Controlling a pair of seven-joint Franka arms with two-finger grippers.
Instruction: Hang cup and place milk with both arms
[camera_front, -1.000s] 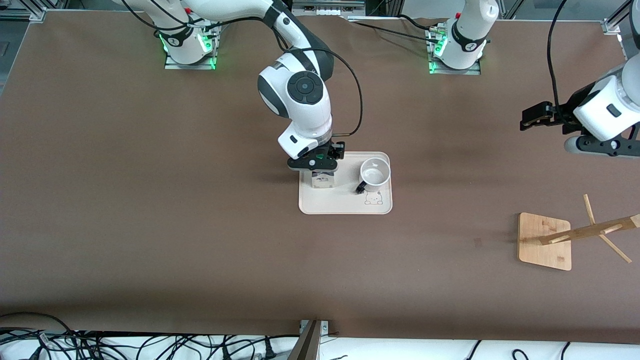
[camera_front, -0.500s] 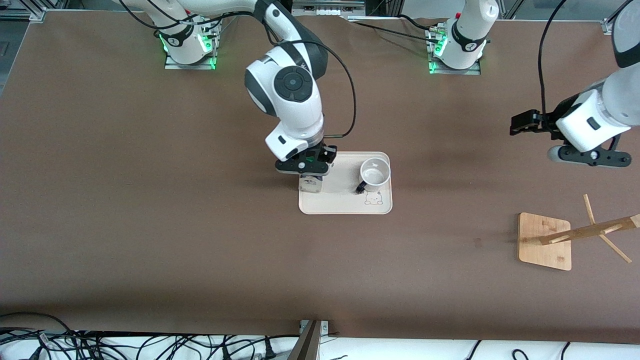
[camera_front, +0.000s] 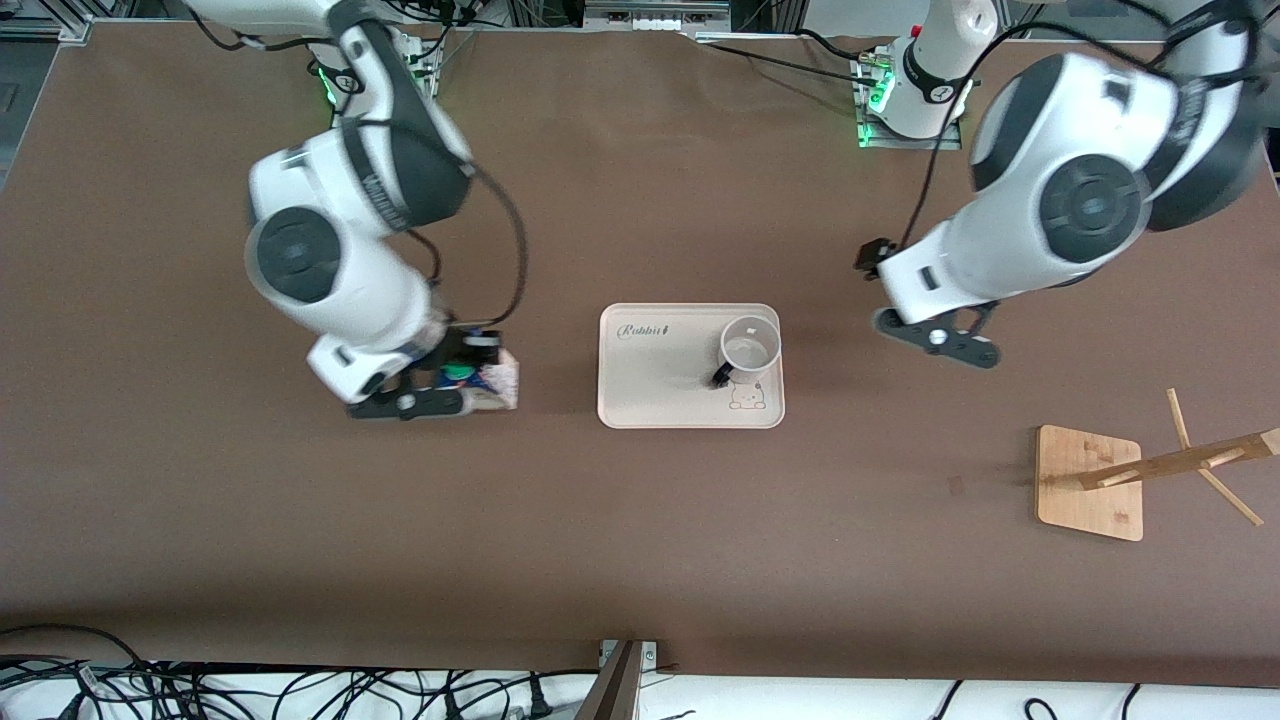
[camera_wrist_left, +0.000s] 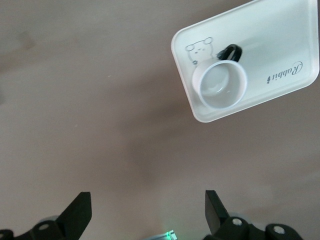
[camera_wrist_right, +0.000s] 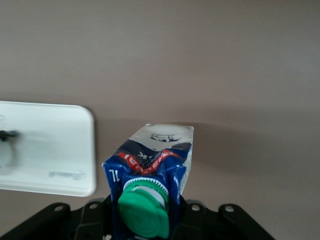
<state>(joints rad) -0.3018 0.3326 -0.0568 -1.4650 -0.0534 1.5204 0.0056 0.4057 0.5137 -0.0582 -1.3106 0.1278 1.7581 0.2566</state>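
The white cup (camera_front: 750, 347) stands upright on the cream tray (camera_front: 660, 400), at the tray's edge toward the left arm's end, with its black handle turned toward the front camera. It also shows in the left wrist view (camera_wrist_left: 223, 86). My right gripper (camera_front: 462, 378) is shut on the dark-blue milk (camera_front: 497, 385) and holds it over bare table, off the tray toward the right arm's end. The right wrist view shows the milk (camera_wrist_right: 160, 155) with its green cap (camera_wrist_right: 145, 212) between the jaws. My left gripper (camera_front: 872, 257) is open and empty over the table beside the tray, and its fingers (camera_wrist_left: 80, 215) stand wide apart.
A wooden rack (camera_front: 1090, 482) with slanted pegs stands toward the left arm's end, nearer to the front camera than the tray. The tray's edge shows in the right wrist view (camera_wrist_right: 50, 150). Brown table lies all round.
My right gripper has lifted the milk off the tray and carried it toward the right arm's end. My left arm has swung in from the table's end toward the tray.
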